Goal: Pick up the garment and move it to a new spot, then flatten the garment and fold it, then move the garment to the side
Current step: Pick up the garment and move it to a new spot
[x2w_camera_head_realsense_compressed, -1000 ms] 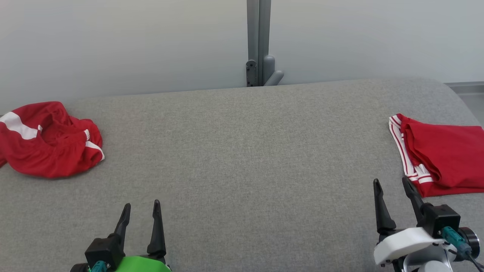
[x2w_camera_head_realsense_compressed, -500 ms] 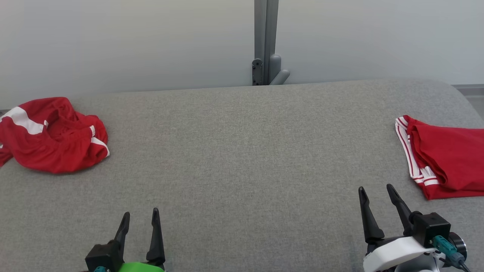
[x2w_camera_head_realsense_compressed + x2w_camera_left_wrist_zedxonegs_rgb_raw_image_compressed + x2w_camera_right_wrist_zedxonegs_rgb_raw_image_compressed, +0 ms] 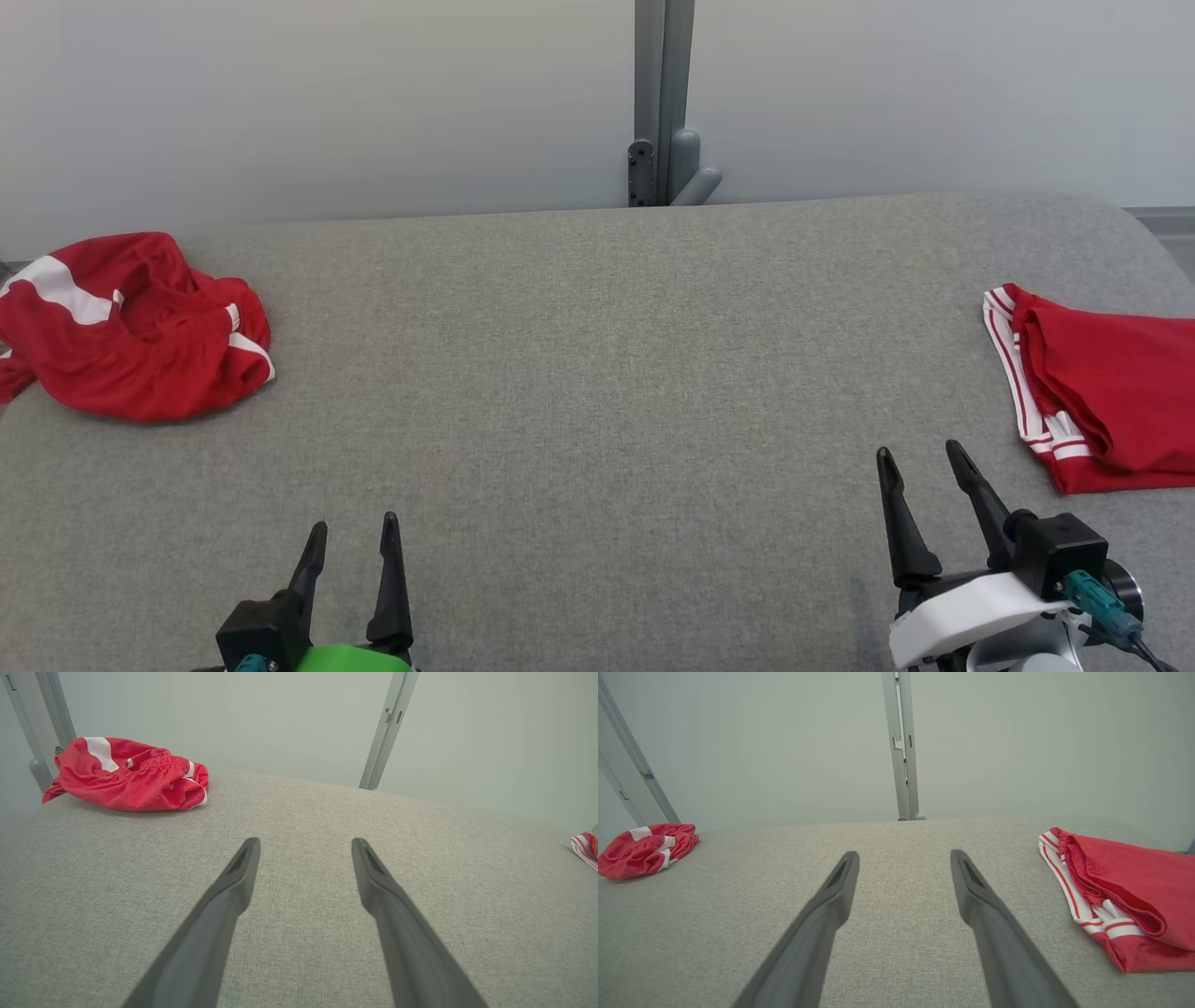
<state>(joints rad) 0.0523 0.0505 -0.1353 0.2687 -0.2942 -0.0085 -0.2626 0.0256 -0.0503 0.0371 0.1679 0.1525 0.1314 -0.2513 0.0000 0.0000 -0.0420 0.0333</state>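
A crumpled red garment with white bands lies in a heap at the far left of the grey padded table; it also appears in the left wrist view and the right wrist view. A second red garment with white stripes lies folded flat at the right edge. My left gripper stands open near the front edge, well right of and nearer than the heap, nothing between its fingers. My right gripper is open and empty too, just left of the folded garment.
A grey metal post with a bracket rises behind the table's far edge against a pale wall. The table's right end rounds off past the folded garment. A wide stretch of bare grey cloth lies between the two garments.
The head view has shifted a little. My right gripper has drawn leftward, away from the folded garment's corner. The left gripper sits slightly lower. Both stay open.
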